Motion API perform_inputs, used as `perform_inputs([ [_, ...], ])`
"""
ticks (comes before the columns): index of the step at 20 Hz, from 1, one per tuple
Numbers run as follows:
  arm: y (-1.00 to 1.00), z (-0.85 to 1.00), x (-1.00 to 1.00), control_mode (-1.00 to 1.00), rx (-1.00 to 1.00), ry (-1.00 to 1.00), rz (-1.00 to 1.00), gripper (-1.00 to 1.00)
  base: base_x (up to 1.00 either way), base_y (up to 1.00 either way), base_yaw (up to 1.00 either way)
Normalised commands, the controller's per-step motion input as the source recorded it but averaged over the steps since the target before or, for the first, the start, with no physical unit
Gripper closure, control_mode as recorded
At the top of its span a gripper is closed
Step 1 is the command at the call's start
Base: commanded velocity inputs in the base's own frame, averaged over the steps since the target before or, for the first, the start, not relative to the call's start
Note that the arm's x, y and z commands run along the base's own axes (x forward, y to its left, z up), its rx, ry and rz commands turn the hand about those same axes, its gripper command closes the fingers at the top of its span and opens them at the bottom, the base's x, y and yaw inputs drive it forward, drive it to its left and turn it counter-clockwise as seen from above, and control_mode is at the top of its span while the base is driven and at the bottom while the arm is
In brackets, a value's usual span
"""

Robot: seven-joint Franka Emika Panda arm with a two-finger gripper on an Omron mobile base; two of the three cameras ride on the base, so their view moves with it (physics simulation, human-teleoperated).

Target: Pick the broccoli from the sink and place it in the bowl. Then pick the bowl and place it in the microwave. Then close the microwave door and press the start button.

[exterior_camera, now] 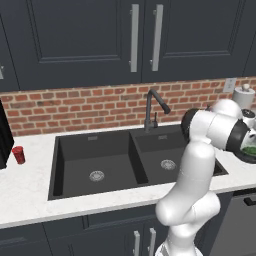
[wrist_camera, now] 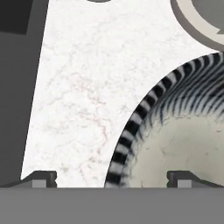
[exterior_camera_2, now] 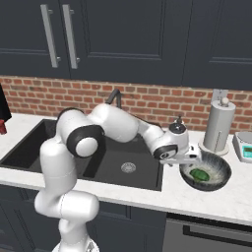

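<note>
The bowl [exterior_camera_2: 220,169], dark and striped outside and whitish inside, stands on the white counter to the right of the sink [exterior_camera_2: 112,162]. The small green broccoli [exterior_camera_2: 199,174] lies inside the bowl. My gripper [exterior_camera_2: 191,159] hangs open just above the bowl's left rim. In the hand view the fingertips [wrist_camera: 42,178] straddle that striped rim [wrist_camera: 144,114], one over the counter and one over the bowl's inside, and nothing is held. The bowl [exterior_camera: 248,156] also peeks out behind my arm at the right edge of the left base view. A black panel [exterior_camera: 4,136] at the far left may belong to the microwave.
The black double sink [exterior_camera: 115,155] has a dark faucet [exterior_camera: 152,107] behind it. A paper towel roll [exterior_camera_2: 218,127] and a small scale [exterior_camera_2: 244,146] stand behind the bowl. A red cup [exterior_camera: 18,154] sits left of the sink. The brick wall and upper cabinets close off the back.
</note>
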Motion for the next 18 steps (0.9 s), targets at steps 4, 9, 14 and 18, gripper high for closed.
perform_inputs([
  [4,-0.04,-0.23,0.08,-1.0,0.0,0.0,0.01,1.0,0.0,0.0,0.0],
  [9,0.0,-0.15,0.0,-1.0,0.0,0.0,0.0,1.0,0.0,0.0,0.0],
  [14,0.01,-0.05,-0.1,-1.0,0.0,-0.02,0.0,1.0,0.0,0.0,0.0],
  [18,0.23,0.0,-0.49,-1.0,-0.02,-0.18,0.02,1.0,0.0,0.0,0.0],
])
